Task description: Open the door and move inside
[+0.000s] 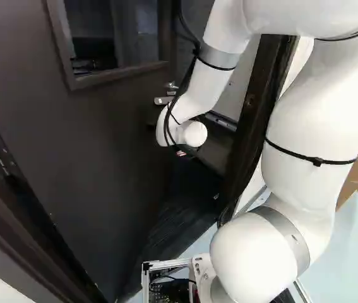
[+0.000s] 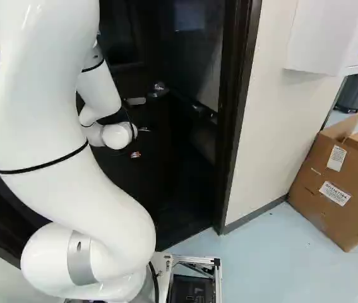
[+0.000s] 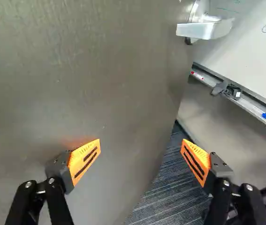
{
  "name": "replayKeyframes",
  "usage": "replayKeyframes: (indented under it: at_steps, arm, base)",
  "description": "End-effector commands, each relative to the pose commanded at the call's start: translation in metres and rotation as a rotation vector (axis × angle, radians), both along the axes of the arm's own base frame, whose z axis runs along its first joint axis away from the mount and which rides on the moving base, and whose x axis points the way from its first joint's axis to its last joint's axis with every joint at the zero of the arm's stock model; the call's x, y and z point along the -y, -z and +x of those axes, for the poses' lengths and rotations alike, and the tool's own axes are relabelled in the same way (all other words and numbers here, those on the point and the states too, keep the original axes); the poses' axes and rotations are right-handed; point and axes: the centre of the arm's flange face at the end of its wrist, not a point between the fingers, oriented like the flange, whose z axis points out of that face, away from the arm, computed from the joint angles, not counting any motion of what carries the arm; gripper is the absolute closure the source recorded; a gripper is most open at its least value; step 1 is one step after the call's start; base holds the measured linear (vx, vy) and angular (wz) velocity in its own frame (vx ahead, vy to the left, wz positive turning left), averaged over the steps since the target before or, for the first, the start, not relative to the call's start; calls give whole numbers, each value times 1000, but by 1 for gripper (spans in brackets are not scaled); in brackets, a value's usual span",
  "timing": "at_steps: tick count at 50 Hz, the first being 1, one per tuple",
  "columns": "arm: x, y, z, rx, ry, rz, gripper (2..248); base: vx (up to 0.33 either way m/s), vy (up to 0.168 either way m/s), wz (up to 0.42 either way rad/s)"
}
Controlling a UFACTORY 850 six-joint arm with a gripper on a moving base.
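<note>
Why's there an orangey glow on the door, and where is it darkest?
Wrist view: the glow on the door is probably the tool's nearer orange pad reflecting; right base view: deep shadow fills the doorway, while the pale floor looks bright.

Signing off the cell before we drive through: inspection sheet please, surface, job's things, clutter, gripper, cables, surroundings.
Surface: pale blue floor; grey striped carpet past the door's edge.
Job's things: dark windowed door, ajar; silver handle.
Clutter: brown cardboard box by the white wall.
Gripper: black two-finger gripper with orange pads, open, empty; one finger before the door's face, one beyond its edge.
Cables: black cables strapped along white arm.
Surroundings: dark door frame; whiteboard.
</note>
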Motion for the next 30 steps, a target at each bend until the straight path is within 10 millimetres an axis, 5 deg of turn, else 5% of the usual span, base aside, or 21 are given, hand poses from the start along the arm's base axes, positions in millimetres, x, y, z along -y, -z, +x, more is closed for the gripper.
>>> replayKeyframes:
  at_steps: [30]
  arm:
    - [-35, 1, 6, 12, -118, -22, 3]
  base:
    - [0, 0, 0]
